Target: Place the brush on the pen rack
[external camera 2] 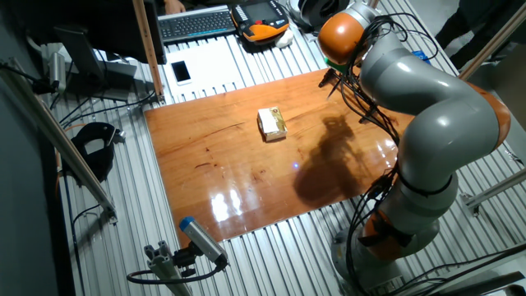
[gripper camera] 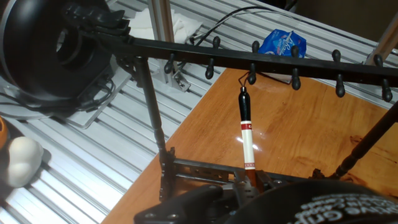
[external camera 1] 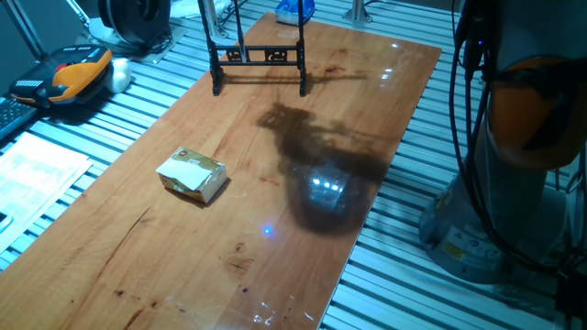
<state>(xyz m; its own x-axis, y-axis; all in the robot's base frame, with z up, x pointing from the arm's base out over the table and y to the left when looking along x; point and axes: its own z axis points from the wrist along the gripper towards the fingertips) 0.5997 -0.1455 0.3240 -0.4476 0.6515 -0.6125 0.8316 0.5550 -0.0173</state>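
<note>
Starting at the gripper (gripper camera: pixel 249 186): it sits at 6 o'clock in the hand view, mostly a dark blur, and the brush (gripper camera: pixel 246 134) shaft runs down into it, so it looks pinched on the lower shaft, though I can't actually see the fingertips closing. The brush stands nearly upright, with its loop right at one of the pegs under the top bar of the rack (gripper camera: pixel 273 62), around 12 o'clock from the hand. Whether the loop is truly hooked or just touching the peg, I can't tell. My read on handling: it's a thin, light, stiff stick with a smooth shaft, so it'll probably swing or twist if held loosely, and that tiny loop is the fussy part. Holding low on the shaft like this makes sense, since it keeps the top free for the peg. The neighbouring pegs sit close on both sides, and the rack's lower crossbar is well below the fingers, so the pegs are what I'd worry about bumping. Further out, there's a blue packet (gripper camera: pixel 283 42) at 1 o'clock beyond the rack, a big black ring thing (gripper camera: pixel 37 50) at 10, and a small box (external camera 1: pixel 192 174) well away on the table (external camera 1: pixel 385 82), not in the way.
</note>
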